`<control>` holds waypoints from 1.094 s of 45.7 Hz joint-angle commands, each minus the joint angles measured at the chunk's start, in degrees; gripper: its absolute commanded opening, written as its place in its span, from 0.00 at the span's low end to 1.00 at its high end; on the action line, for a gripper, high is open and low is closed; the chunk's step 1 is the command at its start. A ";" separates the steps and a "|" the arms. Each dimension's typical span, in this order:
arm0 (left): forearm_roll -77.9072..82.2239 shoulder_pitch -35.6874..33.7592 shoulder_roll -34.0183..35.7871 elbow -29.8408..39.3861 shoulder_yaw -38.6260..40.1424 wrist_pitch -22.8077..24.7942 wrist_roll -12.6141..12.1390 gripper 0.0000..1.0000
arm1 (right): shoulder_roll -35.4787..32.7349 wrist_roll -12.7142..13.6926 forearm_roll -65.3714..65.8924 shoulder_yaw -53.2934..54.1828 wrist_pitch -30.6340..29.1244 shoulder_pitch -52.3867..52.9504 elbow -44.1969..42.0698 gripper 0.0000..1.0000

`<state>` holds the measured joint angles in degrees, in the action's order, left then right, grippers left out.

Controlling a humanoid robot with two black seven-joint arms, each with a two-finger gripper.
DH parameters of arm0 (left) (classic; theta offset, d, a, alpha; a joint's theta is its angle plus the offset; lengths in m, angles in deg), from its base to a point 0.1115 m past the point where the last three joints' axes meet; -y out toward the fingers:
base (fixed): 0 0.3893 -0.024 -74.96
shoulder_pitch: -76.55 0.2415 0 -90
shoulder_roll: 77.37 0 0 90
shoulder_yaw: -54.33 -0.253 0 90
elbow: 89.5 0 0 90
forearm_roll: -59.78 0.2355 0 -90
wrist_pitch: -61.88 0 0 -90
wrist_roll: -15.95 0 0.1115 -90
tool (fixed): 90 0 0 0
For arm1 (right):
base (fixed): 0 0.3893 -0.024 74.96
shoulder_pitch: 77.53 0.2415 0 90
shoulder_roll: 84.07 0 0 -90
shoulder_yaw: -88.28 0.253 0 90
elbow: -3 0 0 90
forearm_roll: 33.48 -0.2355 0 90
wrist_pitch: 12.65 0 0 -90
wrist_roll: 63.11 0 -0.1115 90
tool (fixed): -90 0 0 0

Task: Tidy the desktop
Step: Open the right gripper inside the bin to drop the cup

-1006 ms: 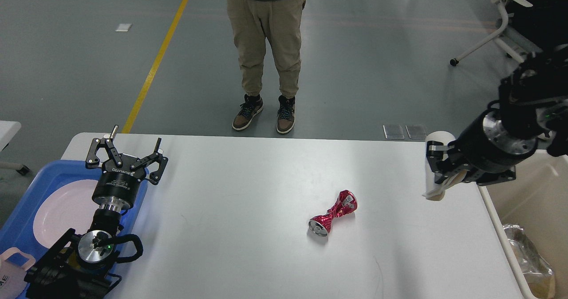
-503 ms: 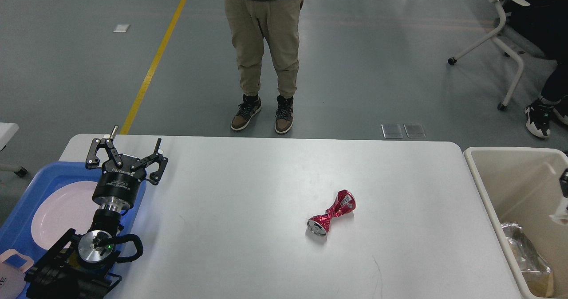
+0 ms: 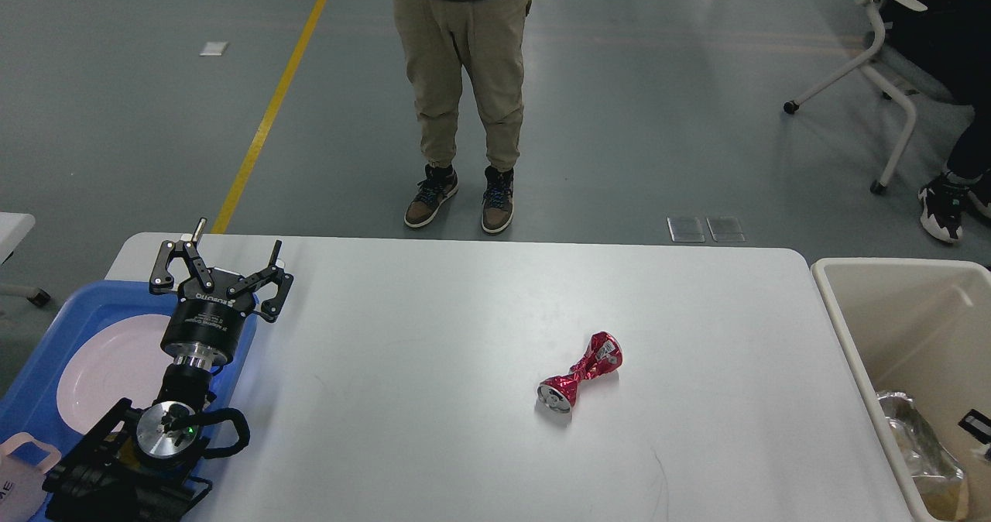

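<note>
The white desktop [image 3: 418, 336] fills the middle of the head view. A crushed red can [image 3: 581, 373] lies on its side right of centre. My left gripper [image 3: 223, 257] stands open with nothing between its fingers, over the desktop's left edge beside the blue tray [image 3: 46, 352], far from the can. Of my right arm only a small dark piece [image 3: 975, 426] shows at the right edge, over the beige bin [image 3: 844, 328]; its fingers cannot be told apart.
A white plate [image 3: 101, 367] lies in the blue tray, and a pink cup [image 3: 19, 479] sits at the bottom left corner. The bin holds a crumpled clear wrapper [image 3: 917, 437]. A person [image 3: 461, 96] stands beyond the far edge. A chair [image 3: 890, 57] is at the far right.
My right arm, which held a white cup over the desktop's right edge, has swung right and down over the bin, almost out of view. The left arm and the can have not moved.
</note>
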<state>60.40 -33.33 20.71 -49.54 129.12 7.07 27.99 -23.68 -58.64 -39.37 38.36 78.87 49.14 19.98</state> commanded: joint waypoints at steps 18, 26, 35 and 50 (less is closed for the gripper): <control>-0.01 0.01 0.00 -0.06 0.00 -0.03 0.00 0.96 | 8.87 0.01 -0.09 5.01 0.33 -9.95 -14.96 0.00; -0.01 0.01 0.00 -0.06 0.00 -0.03 0.00 0.96 | 9.57 0.01 0.00 5.01 0.24 -10.13 -14.79 0.00; -0.01 0.01 0.00 -0.06 0.00 -0.03 0.00 0.96 | 9.57 -0.08 0.00 4.84 0.59 -10.30 -14.87 0.41; -0.01 0.01 0.09 -0.06 0.00 -0.03 0.00 0.96 | 9.66 -0.16 0.00 4.84 4.29 -10.30 -14.52 1.00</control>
<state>60.40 -33.31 20.75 -49.58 129.12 7.04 27.99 -14.04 -58.79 -39.37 43.16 82.85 38.85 5.28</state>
